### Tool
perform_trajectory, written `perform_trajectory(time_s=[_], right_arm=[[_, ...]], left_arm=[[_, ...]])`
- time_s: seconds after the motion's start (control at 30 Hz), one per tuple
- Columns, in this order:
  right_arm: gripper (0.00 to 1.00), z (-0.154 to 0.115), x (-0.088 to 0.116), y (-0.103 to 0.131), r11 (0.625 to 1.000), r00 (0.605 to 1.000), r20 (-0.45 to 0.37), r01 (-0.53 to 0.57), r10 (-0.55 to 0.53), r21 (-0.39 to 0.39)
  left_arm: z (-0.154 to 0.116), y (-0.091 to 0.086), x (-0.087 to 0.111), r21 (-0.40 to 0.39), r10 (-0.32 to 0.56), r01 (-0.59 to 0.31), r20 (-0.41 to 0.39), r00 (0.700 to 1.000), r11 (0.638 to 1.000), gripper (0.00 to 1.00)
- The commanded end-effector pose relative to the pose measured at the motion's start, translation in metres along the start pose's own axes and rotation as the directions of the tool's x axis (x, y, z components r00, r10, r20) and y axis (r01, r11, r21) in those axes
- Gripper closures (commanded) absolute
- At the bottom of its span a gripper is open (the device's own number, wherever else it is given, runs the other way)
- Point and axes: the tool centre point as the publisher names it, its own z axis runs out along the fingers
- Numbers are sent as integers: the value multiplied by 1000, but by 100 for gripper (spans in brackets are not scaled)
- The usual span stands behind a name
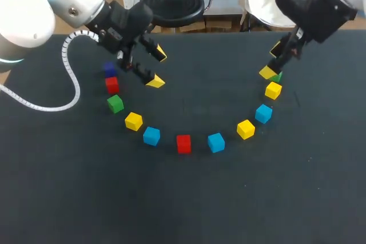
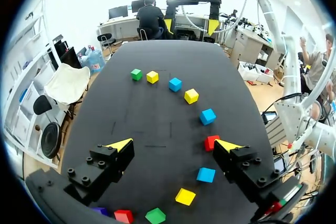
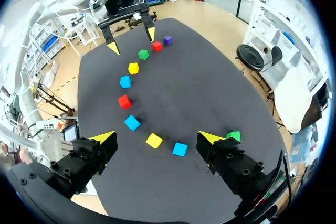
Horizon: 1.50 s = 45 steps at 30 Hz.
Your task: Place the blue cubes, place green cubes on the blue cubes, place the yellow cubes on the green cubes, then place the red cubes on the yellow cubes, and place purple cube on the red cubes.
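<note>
Cubes lie in an arc on the black table (image 1: 189, 198). From the left end: purple cube (image 1: 109, 69), red (image 1: 112, 84), green (image 1: 115, 103), yellow (image 1: 133, 121), blue (image 1: 151, 136), red (image 1: 183, 143), blue (image 1: 215, 142), yellow (image 1: 246, 129), blue (image 1: 263, 113), yellow (image 1: 273, 90), and a green cube (image 1: 278, 77) half hidden by a fingertip. My left gripper (image 1: 158, 67) (image 2: 174, 145) hangs open just right of the purple and red cubes, holding nothing. My right gripper (image 1: 271, 60) (image 3: 157, 137) stands open over the arc's right end, beside the green cube (image 3: 234, 136).
The table's far edge (image 1: 217, 31) runs just behind both grippers. A white coiled cable (image 1: 68, 67) hangs from my left arm over the table's left part. Bare black surface lies inside the arc and toward the front.
</note>
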Motion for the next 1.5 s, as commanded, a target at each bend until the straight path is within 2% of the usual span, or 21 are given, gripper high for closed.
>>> perform_trajectory(time_s=[0.03, 0.07, 0.13, 0.2, 0.3, 0.33, 0.5, 0.6, 0.63, 0.73, 0.83, 0.9, 1.03, 1.07, 1.13, 1.5], right_arm=[[0, 23, -10, 17, 996, 997, -79, 8, -15, -86], [0, 32, -12, 25, 995, 995, -96, 2, -12, -99], [0, 44, -14, 44, 993, 988, -136, 58, -71, -99], [0, 50, -15, 64, 984, 976, -139, 158, -168, -85], [0, 53, -6, 89, 961, 950, -140, 274, -278, -44], [0, 54, -2, 95, 955, 945, -143, 295, -296, -24], [0, 69, 21, 106, 930, 923, -114, 367, -367, -23], [0, 77, 30, 108, 887, 885, -70, 461, -460, 3], [0, 81, 33, 107, 849, 849, -42, 527, -526, 21], [0, 89, 35, 93, 830, 831, -3, 557, -557, 21], [0, 102, 26, 80, 800, 801, 15, 599, -599, -20], [0, 108, 22, 77, 783, 783, 23, 622, -621, -20], [0, 119, 12, 71, 793, 797, 19, 604, -604, -81], [0, 124, 10, 69, 820, 827, -3, 557, -562, -131], [0, 127, 10, 68, 822, 835, -6, 539, -550, -183], [0, 127, 10, 68, 822, 835, -6, 539, -550, -183]], left_arm=[[0, 0, 0, 0, -1, 1, -3, 1000, 1000, 0], [0, 0, 0, 0, -1, 1, -3, 1000, 1000, 0], [0, 0, 0, 0, -1, 1, -3, 1000, 1000, 0], [0, 0, 0, 0, -1, 1, -3, 1000, 1000, 0], [0, 0, 0, 0, -1, 1, -3, 1000, 1000, 0], [0, 0, 0, 0, -1, 1, -3, 1000, 1000, 0], [0, 0, 0, 0, -1, 1, -3, 1000, 1000, 0], [0, 0, 0, 0, -1, 1, -3, 1000, 1000, 0], [0, 0, 0, 0, -1, 1, -3, 1000, 1000, 0], [0, 0, 0, 0, -1, 1, -3, 1000, 1000, 0], [0, 0, 0, 0, -1, 1, -3, 1000, 1000, 0], [0, 0, 0, 0, -1, 1, -3, 1000, 1000, 0], [0, 0, 0, 0, -1, 1, -3, 1000, 1000, 0], [0, 0, 0, 0, -1, 1, -3, 1000, 1000, 0], [0, 0, 0, 0, -1, 1, -3, 1000, 1000, 0], [0, 0, 0, 0, -1, 1, -3, 1000, 1000, 0]])
